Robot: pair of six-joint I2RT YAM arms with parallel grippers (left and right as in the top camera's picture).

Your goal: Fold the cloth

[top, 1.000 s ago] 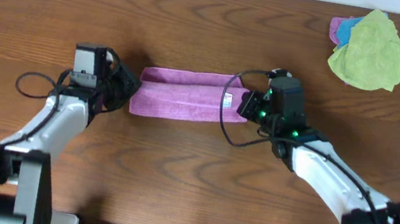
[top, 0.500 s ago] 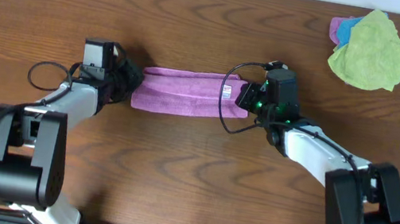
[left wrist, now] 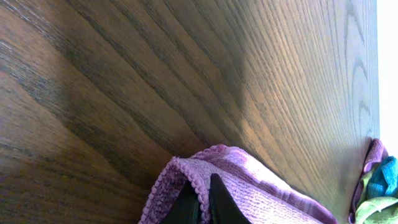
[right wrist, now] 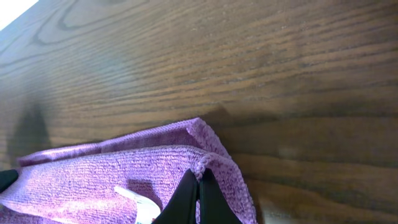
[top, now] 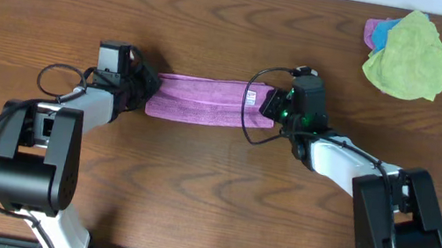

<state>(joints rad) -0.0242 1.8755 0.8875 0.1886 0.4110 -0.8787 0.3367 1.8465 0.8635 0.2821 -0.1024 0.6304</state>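
Note:
The cloth [top: 207, 102] is a purple-magenta towel stretched in a long folded band between my two grippers at the table's middle. My left gripper [top: 144, 90] is shut on the band's left end; the left wrist view shows its dark fingertips [left wrist: 200, 198] pinching the stitched hem of the cloth [left wrist: 261, 193]. My right gripper [top: 271, 111] is shut on the right end; in the right wrist view its tips [right wrist: 199, 186] clamp the hem of the cloth [right wrist: 93, 177], and a small white tag [right wrist: 134, 202] lies just left of them. The tag [top: 252, 104] also shows from above.
A yellow-green cloth [top: 410, 54] lies crumpled at the far right corner, over a blue cloth [top: 382, 30] and a bit of purple one. The table's wooden top [top: 217, 34] reaches a pale far edge.
Both grippers have carried the cloth's ends a little away from me, toward the far side of the table. The band has narrowed and pulled straighter. Neither grip has changed.

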